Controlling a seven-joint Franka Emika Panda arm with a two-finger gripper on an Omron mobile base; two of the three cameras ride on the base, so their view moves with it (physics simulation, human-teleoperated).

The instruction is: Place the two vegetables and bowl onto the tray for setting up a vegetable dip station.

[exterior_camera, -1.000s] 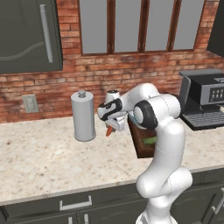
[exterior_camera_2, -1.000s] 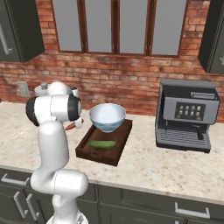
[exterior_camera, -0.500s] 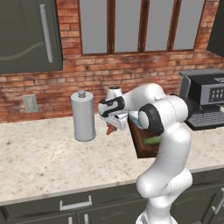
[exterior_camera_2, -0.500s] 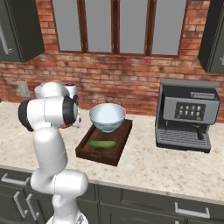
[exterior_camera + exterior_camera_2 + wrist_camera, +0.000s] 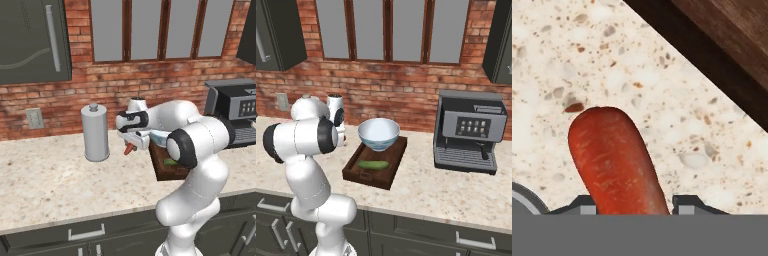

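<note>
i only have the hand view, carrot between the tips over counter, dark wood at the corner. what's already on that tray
Observer: The cucumber already lies in the tray, toward its near end.
Operator: and the bowl
Observer: The bowl sits upright at the tray's far end, behind the cucumber.
Operator: is the carrot lifted or dragging
Observer: Lifted. From the left base view the gripper holds the carrot above the counter, tip pointing down, just left of the tray.
Operator: anything close on the other side
Observer: A tall grey canister stands on the counter to the left of the carrot, apart from it.
</note>
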